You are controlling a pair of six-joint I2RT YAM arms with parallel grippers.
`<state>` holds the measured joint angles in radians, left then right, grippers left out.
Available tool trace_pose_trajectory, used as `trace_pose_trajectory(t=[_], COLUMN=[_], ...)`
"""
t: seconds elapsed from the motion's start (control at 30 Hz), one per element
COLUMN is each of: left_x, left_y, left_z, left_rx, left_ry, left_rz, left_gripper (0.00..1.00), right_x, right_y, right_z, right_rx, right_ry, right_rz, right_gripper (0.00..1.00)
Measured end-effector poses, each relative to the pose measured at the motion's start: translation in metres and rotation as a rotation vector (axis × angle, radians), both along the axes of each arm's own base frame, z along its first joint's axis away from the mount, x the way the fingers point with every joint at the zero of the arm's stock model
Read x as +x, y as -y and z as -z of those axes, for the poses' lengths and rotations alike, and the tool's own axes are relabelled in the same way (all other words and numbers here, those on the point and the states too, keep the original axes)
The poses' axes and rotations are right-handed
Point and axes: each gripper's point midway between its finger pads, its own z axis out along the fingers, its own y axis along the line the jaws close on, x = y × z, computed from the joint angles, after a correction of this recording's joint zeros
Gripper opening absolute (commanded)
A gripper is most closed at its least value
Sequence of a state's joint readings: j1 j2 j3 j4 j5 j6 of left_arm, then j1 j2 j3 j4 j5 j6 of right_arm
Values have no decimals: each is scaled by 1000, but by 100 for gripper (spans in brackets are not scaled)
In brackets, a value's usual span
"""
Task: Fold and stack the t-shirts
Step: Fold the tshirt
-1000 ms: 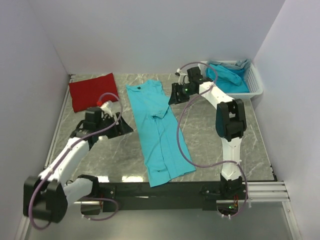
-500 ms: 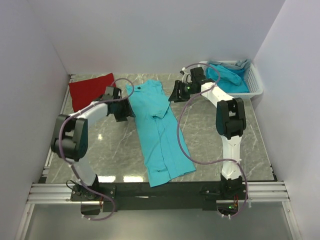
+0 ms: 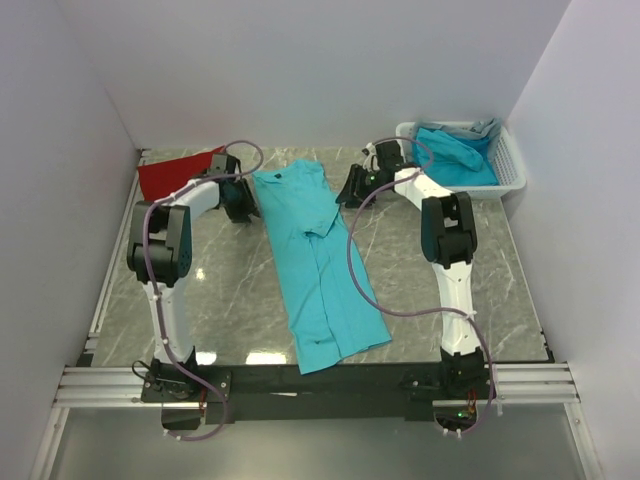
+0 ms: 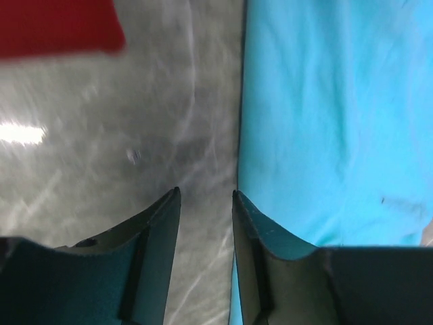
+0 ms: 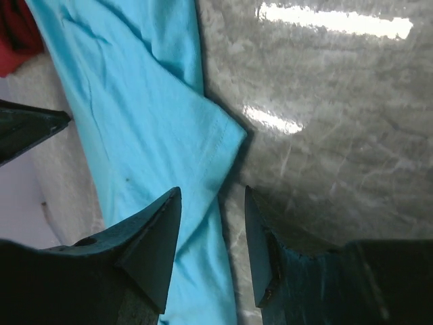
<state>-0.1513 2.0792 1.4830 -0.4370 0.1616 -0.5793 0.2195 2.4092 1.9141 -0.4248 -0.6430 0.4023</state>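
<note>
Turquoise t-shirt (image 3: pixel 315 255): flat, lengthwise on worktop (image 3: pixel 430 270) | red t-shirt (image 3: pixel 170 176): folded, far-left corner | turquoise shirts (image 3: pixel 455 155): heaped in white basket (image 3: pixel 512 170) | left fingers (image 4: pixel 159 233): partly open, empty, at the flat shirt's left edge | right fingers (image 5: pixel 152 237): partly open, empty, at its sleeve edge

A: What was the work surface?
B: A table (image 3: pixel 430 270) with a glossy, grey marbled top. Bright patches of reflected light showed near its front edge.
A: Was any container present?
B: One white slatted basket (image 3: pixel 512 168) stood at the far right corner of the table, close to the right wall.
A: What were the surroundings?
B: Plain pale walls (image 3: pixel 300 70) enclosed the table on three sides. A metal rail (image 3: pixel 535 378) ran along the near edge.
</note>
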Motion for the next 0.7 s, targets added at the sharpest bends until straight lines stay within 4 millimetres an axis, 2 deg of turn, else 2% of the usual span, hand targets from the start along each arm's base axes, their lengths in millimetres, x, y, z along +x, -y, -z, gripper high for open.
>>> trace_pose_trajectory(t=[0.13,0.23,0.5,0.6,0.7], left_x=[17,21,21,11,-1], left_y=[-5,-4,-10,-15,-21], left_z=[-2,-2,-10,-32,-72], left_rx=[-12,-20,11,31,40], left_ry=[16,18,56,100,194], left_rz=[-2,2,1,1,-2], left_gripper=[43,42,49,49,49], right_x=[7,11,17,18,19], right_y=[-3,-4,-10,-11,-11], right_z=[1,2,8,8,8], right_rx=[14,20,60,72,70], right_ry=[-2,-6,-29,-32,-31], right_rz=[19,31,47,49,51], right_gripper=[49,45,34,30,24])
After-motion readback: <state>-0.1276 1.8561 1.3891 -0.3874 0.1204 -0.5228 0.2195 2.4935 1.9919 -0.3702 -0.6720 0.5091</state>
